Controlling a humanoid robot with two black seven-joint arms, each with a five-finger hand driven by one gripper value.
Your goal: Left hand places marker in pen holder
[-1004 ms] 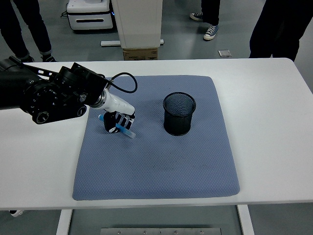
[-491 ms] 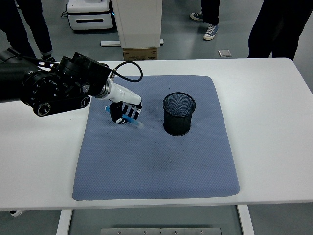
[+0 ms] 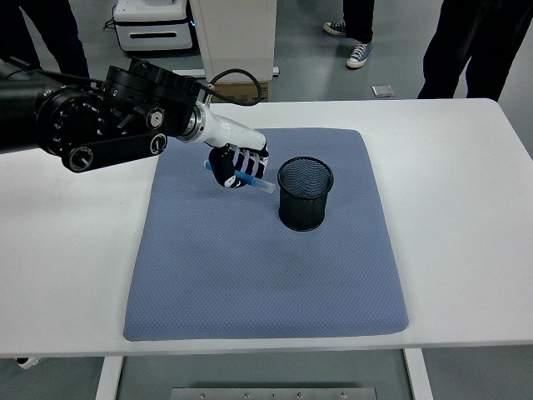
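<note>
My left hand (image 3: 239, 166) hangs above the blue mat (image 3: 265, 275), just off the nine o'clock side of the pen holder (image 3: 305, 193), with my fingers (image 3: 246, 160) curled tight around the marker (image 3: 251, 181). The marker sits crosswise in my fist, tilted, its pale blue end poking out toward four o'clock and pointing at the holder's rim without touching it. A short stub of it shows on the other side of my hand, toward ten o'clock. My right hand is nowhere in view.

I judge the marker to be light and rigid, a smooth plastic barrel that could slip or swivel if my grip eases unevenly. I have it near the middle, which balances it well but leaves it lying almost flat. To drop cleanly into the holder it needs to stand closer to upright, tip down.

The holder is a black wire-mesh cup, standing upright on the mat toward the twelve o'clock half of the bench (image 3: 466, 208). It looks light too, so a sideways knock from my knuckles or the marker's tip could tip it or shove it along the cloth.
</note>
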